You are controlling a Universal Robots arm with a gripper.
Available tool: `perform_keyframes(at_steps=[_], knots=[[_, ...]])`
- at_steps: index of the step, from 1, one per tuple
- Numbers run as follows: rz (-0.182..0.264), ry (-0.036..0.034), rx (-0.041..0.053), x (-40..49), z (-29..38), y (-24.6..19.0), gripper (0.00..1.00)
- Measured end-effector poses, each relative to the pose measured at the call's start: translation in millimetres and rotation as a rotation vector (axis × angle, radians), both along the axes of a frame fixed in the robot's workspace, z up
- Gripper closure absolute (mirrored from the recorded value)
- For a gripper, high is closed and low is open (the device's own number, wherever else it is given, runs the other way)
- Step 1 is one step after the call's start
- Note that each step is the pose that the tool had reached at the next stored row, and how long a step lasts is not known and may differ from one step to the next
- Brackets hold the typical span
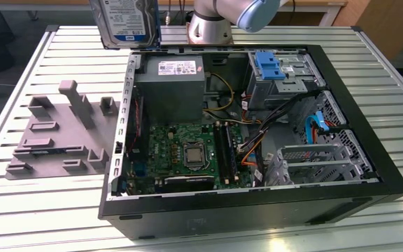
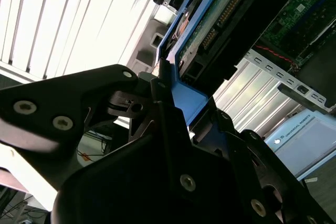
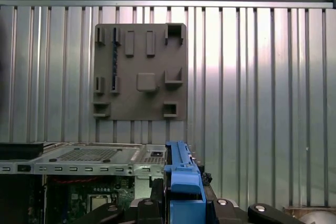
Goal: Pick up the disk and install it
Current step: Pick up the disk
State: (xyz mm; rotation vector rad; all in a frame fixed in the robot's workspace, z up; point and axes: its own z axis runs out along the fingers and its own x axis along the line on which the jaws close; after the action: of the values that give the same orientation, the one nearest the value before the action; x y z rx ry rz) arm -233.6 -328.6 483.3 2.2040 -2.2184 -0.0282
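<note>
Claw [image 2: 167, 85] is closed on the disk [image 2: 212, 27]. In the second wrist view its black fingers [image 2: 164, 109] pinch the blue rail at one end of the disk, so the disk juts straight out from the fingertips with its circuit-board side showing. In the first wrist view the same blue rail stands edge-on between the fingers, in the middle of the claw [image 3: 184, 204].

The slatted metal table [image 1: 33, 210] carries everything else. The open black case [image 1: 257, 205] lies on its side on the table with its inside facing up. The arm [image 1: 233, 14] rises beyond the case's far wall.

A grey plate [image 1: 58, 134] with raised blocks lies flat on the table beside the case, on the exterior view's left. It also shows past the case in the first wrist view [image 3: 140, 72].

Inside the case, a grey power supply [image 1: 170, 89] fills the far corner nearest the plate. The green motherboard [image 1: 187, 149] lies on the near side of it.

In the exterior view the disk [image 1: 126, 22] hangs upright outside the case, above the table just beyond the corner that holds the power supply. Its label faces the camera, and it sits to the exterior view's left of the arm.

A bare blue bracket [image 1: 270, 65] sits in the case's far bay on the exterior view's right, well apart from the disk. A blue cable [image 1: 318, 125] curves down near the case's wall on that side.
</note>
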Motion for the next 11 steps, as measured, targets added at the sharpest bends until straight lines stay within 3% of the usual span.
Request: perform_keyframes(at_steps=[11], knots=[[0.000,0.0001,-0.0001,1.1,0.0,-1.5,0.64]])
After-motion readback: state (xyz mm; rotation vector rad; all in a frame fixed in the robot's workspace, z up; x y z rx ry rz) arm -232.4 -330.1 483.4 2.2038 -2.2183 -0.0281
